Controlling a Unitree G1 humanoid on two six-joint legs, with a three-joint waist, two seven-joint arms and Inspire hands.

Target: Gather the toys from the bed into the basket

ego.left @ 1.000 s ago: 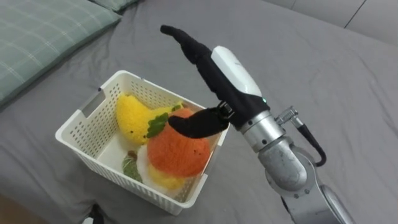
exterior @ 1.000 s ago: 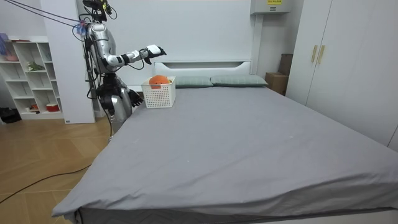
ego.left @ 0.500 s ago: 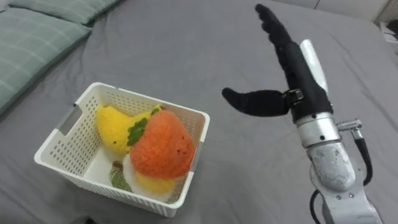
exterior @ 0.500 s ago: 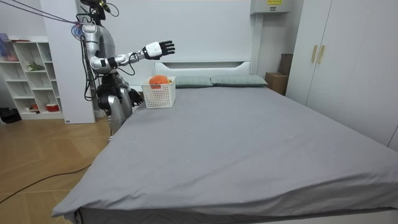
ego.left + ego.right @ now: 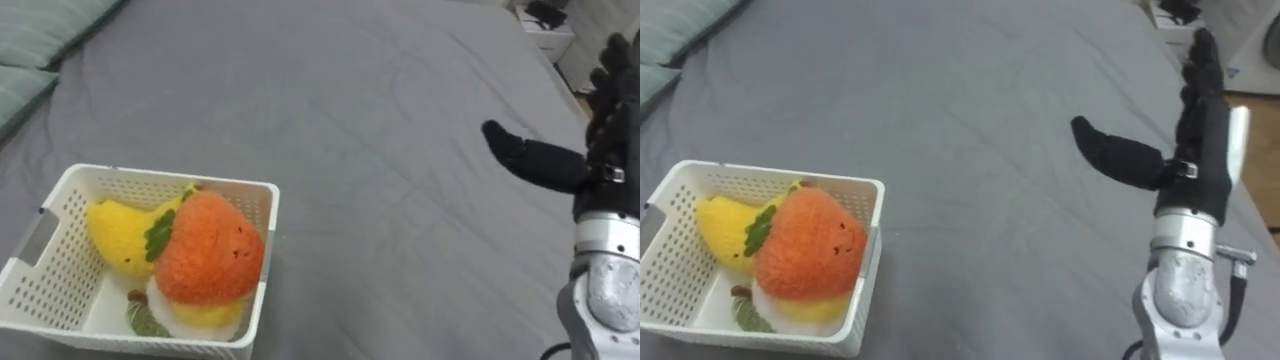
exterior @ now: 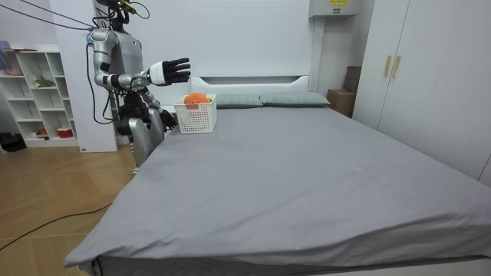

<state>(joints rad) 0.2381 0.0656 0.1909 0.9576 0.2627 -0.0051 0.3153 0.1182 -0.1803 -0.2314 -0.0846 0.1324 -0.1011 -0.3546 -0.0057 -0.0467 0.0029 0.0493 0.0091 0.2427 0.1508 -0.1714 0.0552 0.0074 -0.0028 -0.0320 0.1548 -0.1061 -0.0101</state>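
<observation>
This is looking like a home bedroom: a wide bed (image 6: 307,176) is filling the room, pillows (image 6: 295,99) are lying at its head, and a wardrobe (image 6: 430,69) and a shelf (image 6: 34,84) are standing by the walls.

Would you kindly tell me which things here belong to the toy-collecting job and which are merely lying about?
Job: white basket, orange plush toy, yellow plush toy, right robot hand, bed.
Lying about: pillows, shelf unit, wardrobe.
</observation>
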